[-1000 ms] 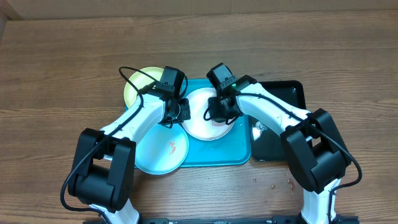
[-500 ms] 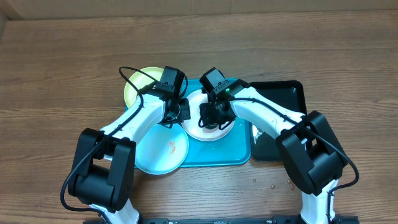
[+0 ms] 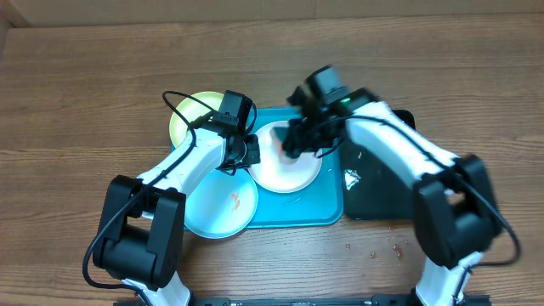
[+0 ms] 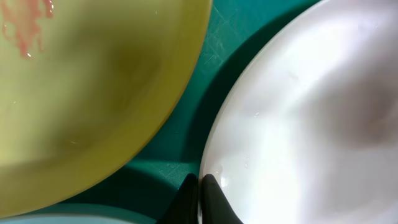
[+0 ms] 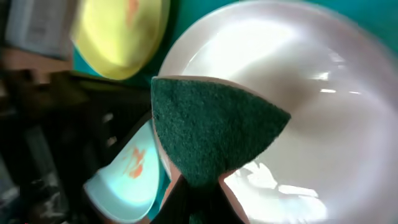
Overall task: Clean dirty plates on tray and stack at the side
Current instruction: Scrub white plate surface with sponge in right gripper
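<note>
The white plate [image 3: 293, 170] lies on the turquoise tray [image 3: 327, 212]. My left gripper [image 3: 252, 151] is shut on its left rim, and the left wrist view shows the two fingers [image 4: 212, 198] pinched on that edge [image 4: 292, 112]. My right gripper [image 3: 293, 143] hangs over the plate's middle, shut on a dark green sponge [image 5: 211, 134]. The yellow-green plate [image 3: 192, 115], with an orange-red smear [image 4: 25, 25], sits at the tray's far left corner. The light blue plate [image 3: 217, 208], also smeared, overlaps the tray's near left edge.
A black tray [image 3: 387, 191] lies right of the turquoise one, with a small white scrap [image 3: 353, 178] on it. Reddish crumbs [image 3: 374, 252] dot the wooden table near the front right. The right arm crosses above the black tray.
The right gripper with the sponge rose over the white plate, moving slightly left and toward the far side. The left gripper and all three plates stayed put.
</note>
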Available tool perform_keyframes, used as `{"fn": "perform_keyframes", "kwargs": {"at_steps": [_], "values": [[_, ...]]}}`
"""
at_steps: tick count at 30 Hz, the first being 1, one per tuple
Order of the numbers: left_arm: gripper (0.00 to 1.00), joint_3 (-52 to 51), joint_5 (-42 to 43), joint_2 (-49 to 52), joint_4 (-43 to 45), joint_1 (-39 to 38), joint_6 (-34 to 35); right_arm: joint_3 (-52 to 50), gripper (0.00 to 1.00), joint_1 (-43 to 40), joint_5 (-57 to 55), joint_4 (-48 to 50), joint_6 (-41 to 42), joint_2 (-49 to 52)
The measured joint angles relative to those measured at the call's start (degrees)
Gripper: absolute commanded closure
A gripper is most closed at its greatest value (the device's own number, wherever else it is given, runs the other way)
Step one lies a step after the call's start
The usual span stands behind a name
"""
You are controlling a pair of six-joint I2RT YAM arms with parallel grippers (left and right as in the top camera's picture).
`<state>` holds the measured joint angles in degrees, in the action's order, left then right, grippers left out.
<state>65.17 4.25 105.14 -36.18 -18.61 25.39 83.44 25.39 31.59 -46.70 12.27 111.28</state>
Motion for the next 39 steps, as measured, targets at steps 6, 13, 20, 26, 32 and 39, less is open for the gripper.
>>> {"fn": "perform_keyframes", "kwargs": {"at_steps": [6, 13, 20, 26, 32, 39], "values": [[0.96, 0.0, 0.0, 0.0, 0.02, 0.0, 0.0, 1.18, 0.96, -4.48, 1.42, -7.76, -2.16, -3.5], [0.96, 0.0, 0.0, 0.0, 0.02, 0.0, 0.0, 1.18, 0.96, -9.4, 3.02, -10.1, -3.13, -3.5], [0.96, 0.0, 0.0, 0.0, 0.02, 0.0, 0.0, 1.16, 0.96, -6.71, 0.26, -8.85, -3.32, -3.48], [0.96, 0.0, 0.0, 0.0, -0.02, 0.0, 0.0, 0.04, 0.96, -0.11, -6.38, -2.54, -1.36, -3.5], [0.96, 0.0, 0.02, 0.0, -0.42, 0.0, 0.0, -6.01, 0.96, 3.98, -13.09, 6.78, 0.52, -3.5], [0.96, 0.0, 0.04, 0.0, -0.44, 0.0, 0.0, -12.92, 0.96, 4.37, -18.64, 14.95, 1.18, -3.5]]}}
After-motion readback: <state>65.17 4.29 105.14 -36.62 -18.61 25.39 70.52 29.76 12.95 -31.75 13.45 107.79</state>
